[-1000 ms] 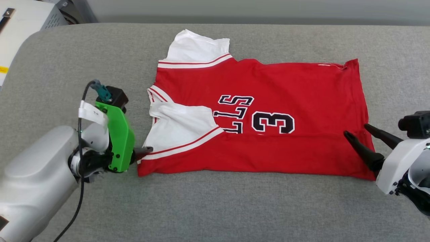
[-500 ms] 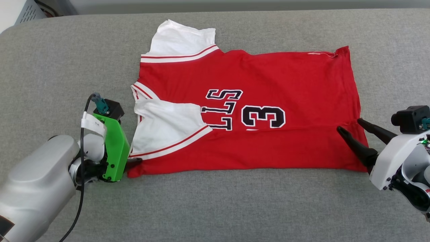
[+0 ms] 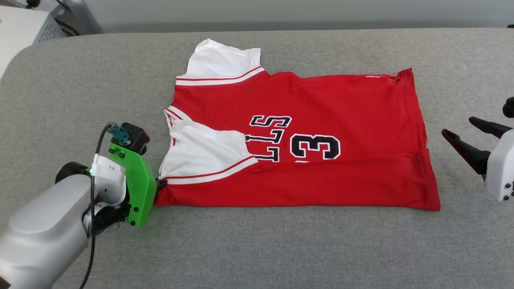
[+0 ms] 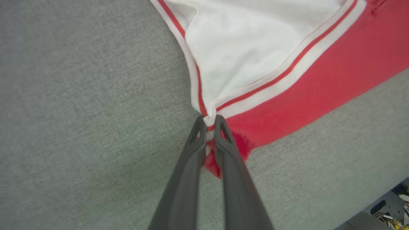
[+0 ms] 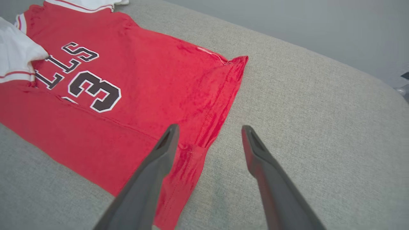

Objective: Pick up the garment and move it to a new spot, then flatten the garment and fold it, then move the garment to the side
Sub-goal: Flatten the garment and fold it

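Note:
The garment (image 3: 341, 100) is a red shirt with white sleeves and black lettering, lying flat on the grey padded surface with its near long edge folded over. My left gripper (image 3: 160, 184) sits at its near left corner. In the left wrist view this gripper (image 4: 209, 119) is shut on the striped trim and red cloth of the garment (image 4: 319, 83). My right gripper (image 3: 457, 126) stands open just right of the hem, apart from the cloth. In the right wrist view the right gripper (image 5: 210, 127) is above the hem edge of the garment (image 5: 153, 83), nothing between its fingers.
The grey padded surface (image 3: 257, 249) spreads wide in front of and beside the shirt, and its rounded far edge runs along the top. A white box (image 3: 20, 28) stands beyond the far left corner. Wiring (image 4: 389, 207) shows past the surface's edge.
The head camera has shifted. My left gripper has shut on the shirt's near left corner. My right gripper has drawn back to the right, off the hem, still open.

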`<state>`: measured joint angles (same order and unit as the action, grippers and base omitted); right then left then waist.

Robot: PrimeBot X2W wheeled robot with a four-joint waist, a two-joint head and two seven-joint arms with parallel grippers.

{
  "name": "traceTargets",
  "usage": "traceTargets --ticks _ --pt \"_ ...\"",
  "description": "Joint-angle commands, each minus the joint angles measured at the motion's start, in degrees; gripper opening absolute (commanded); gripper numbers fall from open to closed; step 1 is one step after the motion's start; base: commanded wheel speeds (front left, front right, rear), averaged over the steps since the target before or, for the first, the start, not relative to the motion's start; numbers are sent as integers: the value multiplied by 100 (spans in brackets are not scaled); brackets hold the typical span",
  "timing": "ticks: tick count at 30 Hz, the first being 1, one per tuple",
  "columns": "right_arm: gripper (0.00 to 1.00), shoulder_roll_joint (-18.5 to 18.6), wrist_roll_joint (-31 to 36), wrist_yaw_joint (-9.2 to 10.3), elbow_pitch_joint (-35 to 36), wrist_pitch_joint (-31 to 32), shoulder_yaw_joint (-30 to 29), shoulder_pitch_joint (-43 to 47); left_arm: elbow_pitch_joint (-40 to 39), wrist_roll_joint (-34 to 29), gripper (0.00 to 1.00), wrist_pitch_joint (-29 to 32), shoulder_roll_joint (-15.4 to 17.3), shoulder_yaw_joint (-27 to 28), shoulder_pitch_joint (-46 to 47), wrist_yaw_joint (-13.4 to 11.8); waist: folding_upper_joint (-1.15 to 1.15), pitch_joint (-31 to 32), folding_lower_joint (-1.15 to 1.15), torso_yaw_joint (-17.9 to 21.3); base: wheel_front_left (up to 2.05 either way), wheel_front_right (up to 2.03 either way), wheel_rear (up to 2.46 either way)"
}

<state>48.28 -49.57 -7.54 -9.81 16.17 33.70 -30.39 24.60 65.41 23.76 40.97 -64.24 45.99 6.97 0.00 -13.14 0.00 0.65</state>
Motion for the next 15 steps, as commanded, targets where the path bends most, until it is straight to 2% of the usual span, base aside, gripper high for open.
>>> traceTargets --ticks 1,6,8,15 --pt "100 28 19 5 39 253 -25 -84 -111 -105 0 -59 77 38 -95 -66 0 26 0 -19 0 0 0" --pt "100 18 -124 5 -27 1399 -36 -56 -613 -157 0 -177 244 95 -164 -297 0 -25 0 -64 0 0 0" --pt "100 -77 -165 5 -165 1654 -61 -8 -772 -165 0 -185 271 115 -166 -389 0 -74 0 -94 0 0 0" --pt "100 -607 -212 5 -822 1815 -105 206 -1095 -247 0 -180 293 112 -139 -576 0 -291 0 -209 0 0 0"
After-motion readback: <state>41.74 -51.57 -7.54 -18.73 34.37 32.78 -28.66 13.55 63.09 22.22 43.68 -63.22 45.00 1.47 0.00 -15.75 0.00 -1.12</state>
